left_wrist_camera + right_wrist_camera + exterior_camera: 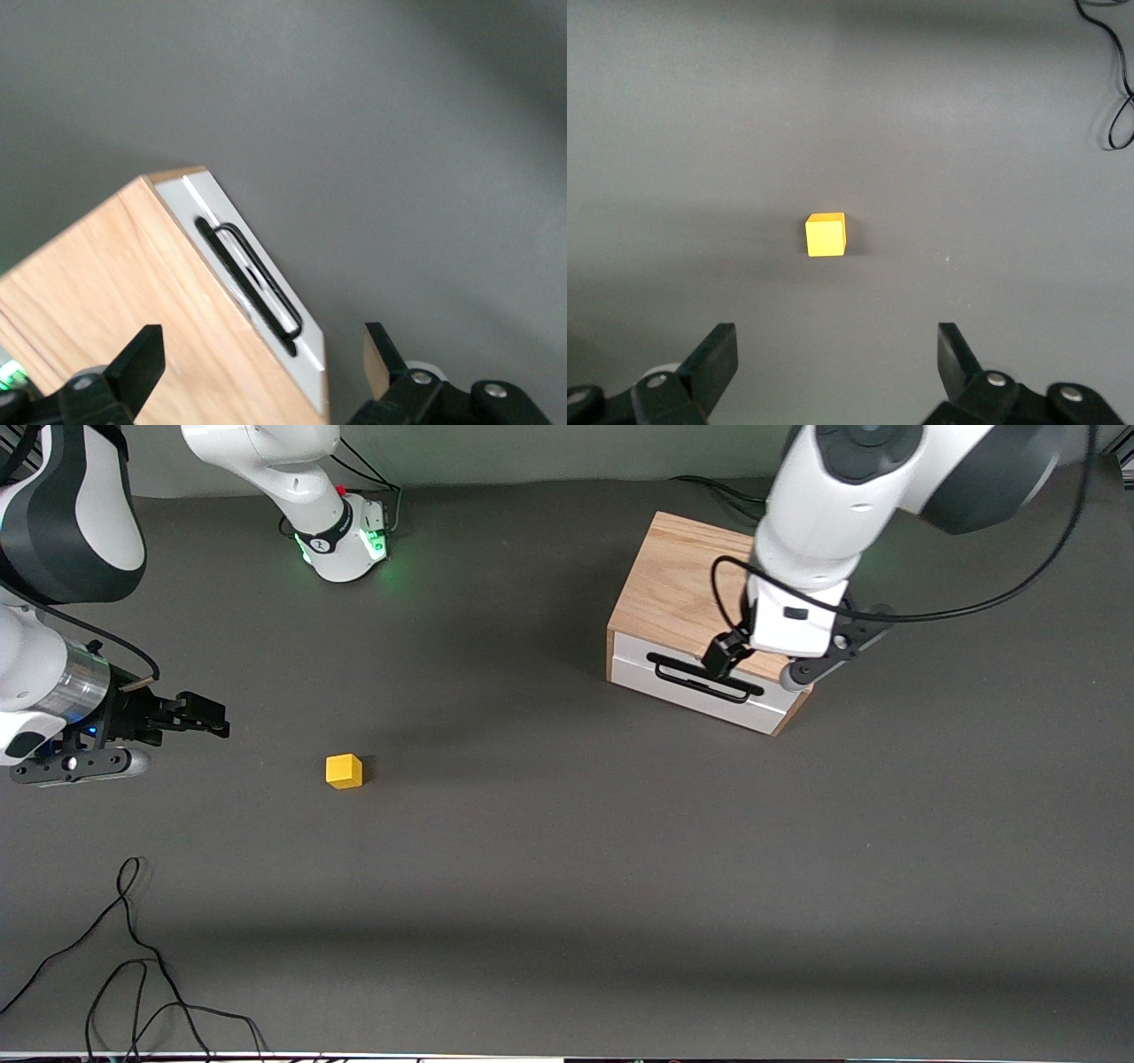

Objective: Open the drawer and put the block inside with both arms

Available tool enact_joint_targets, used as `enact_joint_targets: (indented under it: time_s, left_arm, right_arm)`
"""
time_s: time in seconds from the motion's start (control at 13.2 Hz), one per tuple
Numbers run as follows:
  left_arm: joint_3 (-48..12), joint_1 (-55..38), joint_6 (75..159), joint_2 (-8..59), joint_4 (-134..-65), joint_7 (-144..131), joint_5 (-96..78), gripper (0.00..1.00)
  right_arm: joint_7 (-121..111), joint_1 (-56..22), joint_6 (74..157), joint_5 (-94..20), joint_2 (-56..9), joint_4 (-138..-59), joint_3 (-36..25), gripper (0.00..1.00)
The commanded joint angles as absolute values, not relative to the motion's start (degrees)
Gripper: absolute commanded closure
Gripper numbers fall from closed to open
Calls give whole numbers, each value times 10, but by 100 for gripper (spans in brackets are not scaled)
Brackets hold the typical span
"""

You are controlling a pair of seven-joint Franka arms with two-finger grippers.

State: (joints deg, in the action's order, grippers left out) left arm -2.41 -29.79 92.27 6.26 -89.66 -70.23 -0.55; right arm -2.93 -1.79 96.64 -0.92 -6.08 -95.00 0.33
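We can read no writing on anything; the block (pixel 344 771) is a small plain yellow cube resting flat on the dark grey table (pixel 567 886), toward the right arm's end and nearer the front camera than the light oak cabinet (pixel 678 580). The drawer (pixel 709 682) sits shut, its white front panel and black bar handle (pixel 704 678) running lengthwise along the cabinet's front, facing the front camera. Our left gripper (pixel 722 657) hangs over the handle with fingers spread, gripping nothing, while our right gripper (pixel 208 717) waits wide open and empty over the table beside the block.
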Motion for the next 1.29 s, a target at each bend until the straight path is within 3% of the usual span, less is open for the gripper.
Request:
enact_joint_targets:
  time_s: [0.0,0.68,1.22]
  left_arm:
    - [-14,-318,954,58,-924,-807,-4,0]
    - [-14,-334,969,61,-1000,-976,-12,0]
    - [-14,-331,1091,88,-1081,-1019,-25,0]
  right_arm:
    - [-61,-20,970,-7,-50,-959,-2,0]
    - [-54,-22,975,-7,-54,-958,-2,0]
    - [-53,-23,976,-7,-57,-959,0,0]
